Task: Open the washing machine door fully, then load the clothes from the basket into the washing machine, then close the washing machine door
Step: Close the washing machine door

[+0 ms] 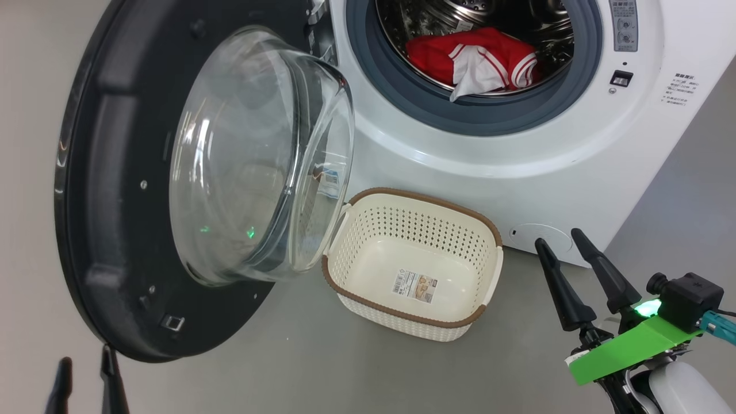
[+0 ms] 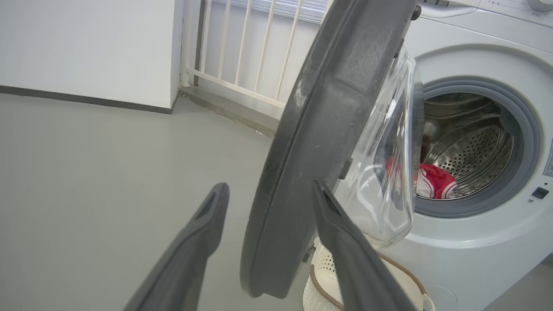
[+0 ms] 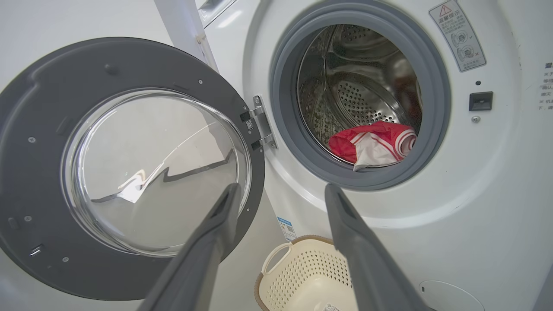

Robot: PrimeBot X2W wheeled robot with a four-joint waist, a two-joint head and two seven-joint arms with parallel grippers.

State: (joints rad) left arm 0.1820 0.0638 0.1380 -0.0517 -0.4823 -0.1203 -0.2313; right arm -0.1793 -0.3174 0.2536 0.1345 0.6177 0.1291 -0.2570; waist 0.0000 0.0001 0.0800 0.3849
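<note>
The door point(image 1: 115, 190) stands swung wide on its hinge at the left of the washer point(image 1: 517, 155), its dark inner face and bulging glass bowl point(image 1: 259, 155) turned toward the head camera. The clothes point(image 1: 477, 60) lie inside the drum point(image 3: 358, 86), a red heap with a white panel and striped cuffs. They rest low at the front, and the white part hangs over the grey rubber ring point(image 1: 477, 115). The basket point(image 1: 414, 230) sits on the floor point(image 1: 345, 356) just in front of the washer, below the opening and beside the lower edge of the glass bowl. A sticker point(image 1: 415, 286) shows on its bottom.

The left end effector point(image 1: 86, 356) is low at the head view's lower left, right under the door's bottom rim, fingers spread apart and holding nothing. In its wrist view the door's edge runs up between the two fingers point(image 2: 203, 224). One finger overlaps the inner face, though whether it touches the door cannot be told from here.

The right end effector point(image 1: 559, 237) hovers at the lower right, near the washer's lower front corner and well clear of the basket. Its fingers are parted and empty, and point toward the washer's front between door and drum opening.
</note>
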